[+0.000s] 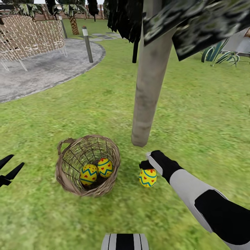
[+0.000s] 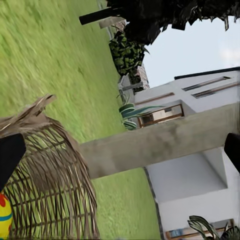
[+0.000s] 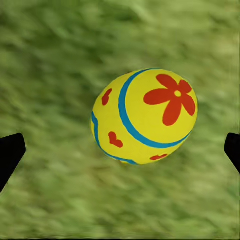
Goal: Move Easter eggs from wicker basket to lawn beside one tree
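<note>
Two Easter eggs (image 1: 96,171) are seen in the wicker basket (image 1: 71,173) from the head view; a third egg (image 1: 148,177) lies on the lawn (image 1: 201,114) beside the tree (image 1: 147,90), just under the right gripper (image 1: 146,163) — the left gripper (image 1: 9,170) is held apart. In the right wrist view, the fingers (image 3: 10,152) are spread wide around the egg (image 3: 145,116).

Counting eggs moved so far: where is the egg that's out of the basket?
Head view: on the lawn under the open right gripper, between wicker basket and tree base.
</note>
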You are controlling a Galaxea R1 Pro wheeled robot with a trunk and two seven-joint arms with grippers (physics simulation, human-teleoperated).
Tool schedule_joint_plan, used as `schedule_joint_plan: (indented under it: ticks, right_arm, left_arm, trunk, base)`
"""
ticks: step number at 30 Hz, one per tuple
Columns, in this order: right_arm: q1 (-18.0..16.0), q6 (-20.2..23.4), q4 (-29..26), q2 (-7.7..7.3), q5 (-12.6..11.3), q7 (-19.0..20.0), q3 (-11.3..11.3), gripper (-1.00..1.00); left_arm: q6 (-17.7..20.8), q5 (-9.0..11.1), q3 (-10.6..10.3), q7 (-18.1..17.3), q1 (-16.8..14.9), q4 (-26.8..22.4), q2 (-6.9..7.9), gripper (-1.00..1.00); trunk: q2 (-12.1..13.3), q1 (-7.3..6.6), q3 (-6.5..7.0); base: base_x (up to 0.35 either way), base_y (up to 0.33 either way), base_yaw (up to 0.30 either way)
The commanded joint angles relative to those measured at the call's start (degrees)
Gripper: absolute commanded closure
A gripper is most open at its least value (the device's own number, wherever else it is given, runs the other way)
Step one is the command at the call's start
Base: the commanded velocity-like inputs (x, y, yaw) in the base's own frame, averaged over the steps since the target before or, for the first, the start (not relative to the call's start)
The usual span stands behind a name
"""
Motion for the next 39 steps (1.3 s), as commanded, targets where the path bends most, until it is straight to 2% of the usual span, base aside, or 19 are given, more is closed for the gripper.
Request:
schedule_joint_plan:
  ticks: [1,3,4,5,13,18,25,28,31,35,37,38,39]
  right_arm:
    - [-0.04,0.24,-0.04,-0.12,-0.58,2.34,0.38,-1.0]
    - [-0.04,0.35,-0.02,-0.45,-0.58,5.3,0.24,-1.0]
    - [-0.04,0.42,-0.03,-1.15,-0.58,6.89,-0.2,-1.0]
    - [-0.04,0.46,-0.05,-1.39,-0.58,7.3,-0.52,-1.0]
    - [-0.04,0.6,-0.09,-3.63,-1.15,8.17,-2.26,-1.0]
    - [-0.04,0.43,-0.1,-5.55,-2.79,8.2,-6.01,-1.0]
    - [-0.04,0.35,-0.1,-5.66,-2.83,9.43,-6.08,-1.0]
    - [-0.04,0.37,-0.1,-6.49,-2.79,14.39,-6.08,-1.0]
    - [-0.04,0.35,-0.1,-7.85,-2.78,21.76,-6.08,-1.0]
    - [-0.04,0.27,-0.08,-8.95,-2.78,32.62,-6.04,-1.0]
    - [-0.04,0.26,-0.06,-10.34,-2.77,39.58,-6.01,-1.0]
    - [-0.04,0.26,-0.03,-10.88,-2.77,44.67,-6.0,-1.0]
    - [-0.03,0.26,-0.02,-11.01,-2.77,46.78,-5.98,-1.0]
  left_arm:
    - [0.19,-0.2,0.06,-0.26,-0.04,0.01,0.0,-1.0]
    - [0.19,-0.2,0.06,-0.26,-0.04,0.01,-0.02,-1.0]
    - [0.19,-0.2,0.06,-0.26,-0.04,0.01,-0.02,-1.0]
    - [0.19,-0.2,0.06,-0.26,-0.04,0.01,-0.01,-1.0]
    - [0.19,-0.2,0.08,-0.26,-0.04,0.02,0.0,-1.0]
    - [0.19,-0.2,0.06,-0.26,-0.04,0.01,-0.05,-1.0]
    - [0.19,-0.2,0.06,-0.26,-0.04,-0.06,0.04,-1.0]
    - [0.19,-0.2,0.06,-0.26,-0.04,-0.07,0.06,-1.0]
    - [0.19,-0.2,0.06,-0.26,-0.04,-0.02,0.04,-1.0]
    - [0.19,-0.2,0.12,-0.26,-0.04,-0.07,0.08,-1.0]
    - [0.19,-0.2,0.12,-0.26,-0.04,-0.07,0.07,-1.0]
    - [0.19,-0.2,0.1,-0.26,-0.04,-0.07,0.06,-1.0]
    - [0.19,-0.2,0.08,-0.26,-0.04,-0.07,0.04,-1.0]
  trunk:
    - [0.0,-0.06,0.19]
    - [0.03,-0.11,0.63]
    - [0.04,-0.14,0.86]
    - [0.05,-0.16,1.08]
    - [0.16,-0.37,2.85]
    - [0.23,-0.5,3.96]
    - [0.32,-0.68,5.51]
    - [0.36,-0.76,6.17]
    - [0.4,-0.83,6.84]
    - [0.45,-0.94,7.72]
    - [0.48,-0.99,8.17]
    - [0.49,-1.02,8.39]
    - [0.51,-1.04,8.61]
  base:
    - [-0.268,0.0,0.0]
    - [-0.182,0.0,0.0]
    - [-0.062,0.0,0.0]
    - [-0.04,0.0,0.0]
    - [-0.007,0.0,0.0]
    - [0.0,0.0,0.0]
    - [-0.158,0.0,0.0]
    - [-0.288,0.0,0.0]
    - [-0.068,0.0,0.0]
    - [-0.009,0.0,0.0]
    - [-0.002,0.0,0.0]
    - [0.0,0.0,0.0]
    - [0.0,0.0,0.0]
